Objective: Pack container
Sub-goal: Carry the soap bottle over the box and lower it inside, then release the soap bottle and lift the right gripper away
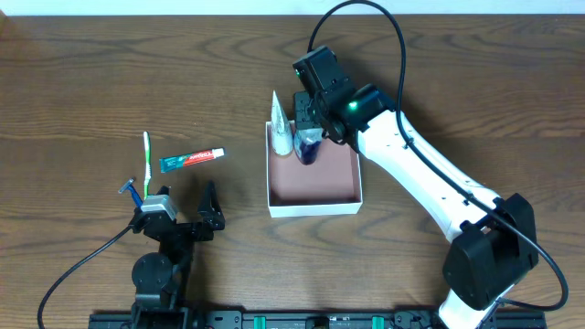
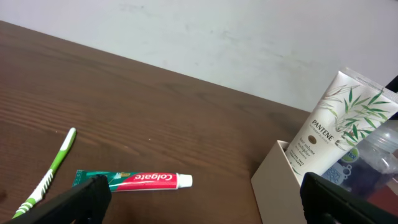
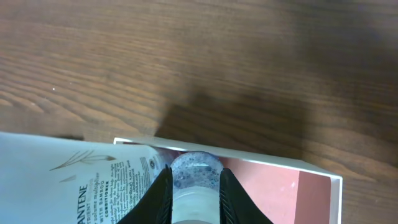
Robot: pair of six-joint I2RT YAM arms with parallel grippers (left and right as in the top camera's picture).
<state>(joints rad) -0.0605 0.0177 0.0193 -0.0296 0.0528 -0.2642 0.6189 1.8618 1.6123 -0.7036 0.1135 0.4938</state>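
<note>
Robot lab: wooden table [image 1: 82, 82], plain white wall [image 2: 249, 37].

Table [image 1: 82, 82], dark brown wood-grain: is filling the whole overhead view. Wall [image 2: 236, 37], plain off-white: is rising behind its far edge, taking soft, even light.

Matt cardboard container [image 1: 313, 209], wood-grain table [image 1: 91, 73], glossy Pantene tube [image 2: 336, 130]

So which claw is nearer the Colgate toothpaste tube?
Left. The left claw sits open just short of the Colgate toothpaste tube, on the robot's side. The right claw is far off at the container, gripping a clear bottle.
</note>
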